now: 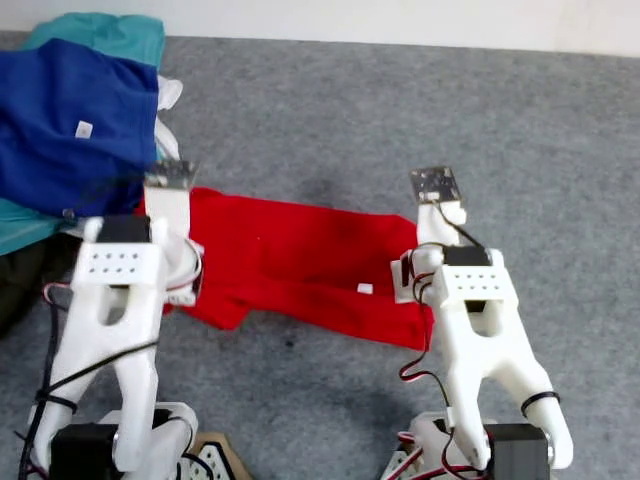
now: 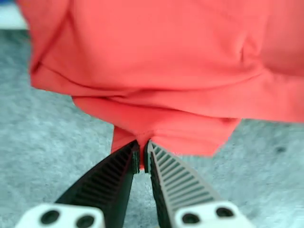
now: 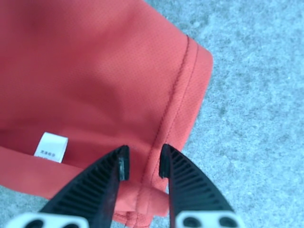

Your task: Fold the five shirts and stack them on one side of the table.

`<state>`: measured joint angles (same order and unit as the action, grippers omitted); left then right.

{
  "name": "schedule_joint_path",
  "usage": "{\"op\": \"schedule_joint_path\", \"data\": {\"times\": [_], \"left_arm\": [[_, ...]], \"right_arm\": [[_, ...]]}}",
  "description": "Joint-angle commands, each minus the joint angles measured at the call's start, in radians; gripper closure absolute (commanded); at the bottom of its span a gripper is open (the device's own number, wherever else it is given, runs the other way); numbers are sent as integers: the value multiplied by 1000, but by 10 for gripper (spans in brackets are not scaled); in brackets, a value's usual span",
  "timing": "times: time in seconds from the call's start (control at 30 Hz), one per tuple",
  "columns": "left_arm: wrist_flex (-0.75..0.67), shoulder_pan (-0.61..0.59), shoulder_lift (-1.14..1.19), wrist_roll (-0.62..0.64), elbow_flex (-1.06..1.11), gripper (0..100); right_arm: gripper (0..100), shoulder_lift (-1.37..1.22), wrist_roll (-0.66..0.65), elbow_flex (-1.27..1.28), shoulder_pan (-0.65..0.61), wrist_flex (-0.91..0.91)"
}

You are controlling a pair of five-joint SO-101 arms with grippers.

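A red shirt (image 1: 300, 265) lies spread across the grey table between my two arms. My left gripper (image 1: 188, 272) is at its left end. In the left wrist view it (image 2: 142, 148) is shut on a bunched edge of the red shirt (image 2: 166, 71). My right gripper (image 1: 408, 282) is at the shirt's right end. In the right wrist view it (image 3: 142, 161) is narrowly open, its fingers straddling the stitched hem of the red shirt (image 3: 95, 80), beside a small white label (image 3: 51, 147).
A pile of shirts sits at the back left: a blue one (image 1: 70, 120) on top of a teal one (image 1: 100, 30), with a white bit (image 1: 168, 95) and a dark garment (image 1: 15, 285) at the edges. Bare grey table (image 1: 480, 120) stretches to the right and back.
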<state>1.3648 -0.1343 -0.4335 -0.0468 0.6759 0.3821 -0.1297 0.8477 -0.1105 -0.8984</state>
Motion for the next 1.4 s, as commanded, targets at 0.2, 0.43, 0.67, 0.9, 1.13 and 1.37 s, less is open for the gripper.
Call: {"op": "schedule_joint_path", "data": {"times": [0.2,0.43,0.67,0.9,1.13,1.37], "left_arm": [[-129,47,1,219,-202,994],[-265,107,85,238,-145,994],[-281,102,317,235,-272,994],[-279,102,509,236,-518,989],[-275,99,740,235,-700,983],[-126,56,785,236,-714,662]], "right_arm": [[882,24,-12,-2,-8,10],[882,24,-12,-2,-10,10],[882,24,-12,-2,-12,10],[882,24,-12,-2,-12,10],[882,24,-12,-2,-12,10],[882,24,-14,-2,-12,12]]}}
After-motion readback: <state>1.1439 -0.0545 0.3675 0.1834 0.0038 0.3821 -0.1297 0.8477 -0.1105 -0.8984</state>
